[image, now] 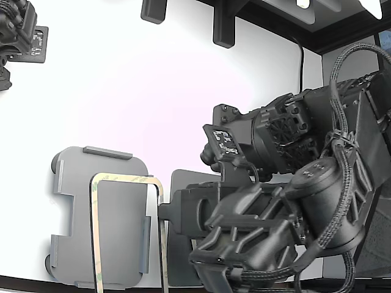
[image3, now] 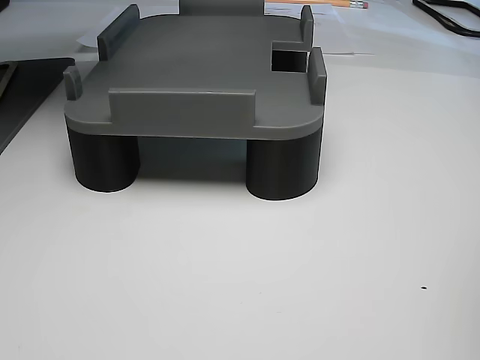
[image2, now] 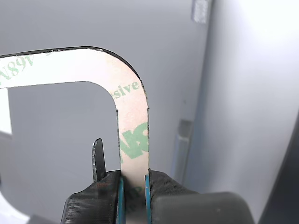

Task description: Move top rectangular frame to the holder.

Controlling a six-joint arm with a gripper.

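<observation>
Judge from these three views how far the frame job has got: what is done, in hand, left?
Done: the gripper has clamped the frame by one side. In hand: the frame hangs above the holder. Left: lowering it between the raised tabs; the other view shows the holder's top bare.

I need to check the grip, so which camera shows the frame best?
The wrist view: the rectangular frame fills it, one side pinched in the gripper. The exterior view shows its outline over the holder, far smaller. The other view shows no frame.

Pincer (image2: 134, 186) clamped on frame strip (image2: 134, 135), black arm (image: 287, 201) reaching sideways
</observation>
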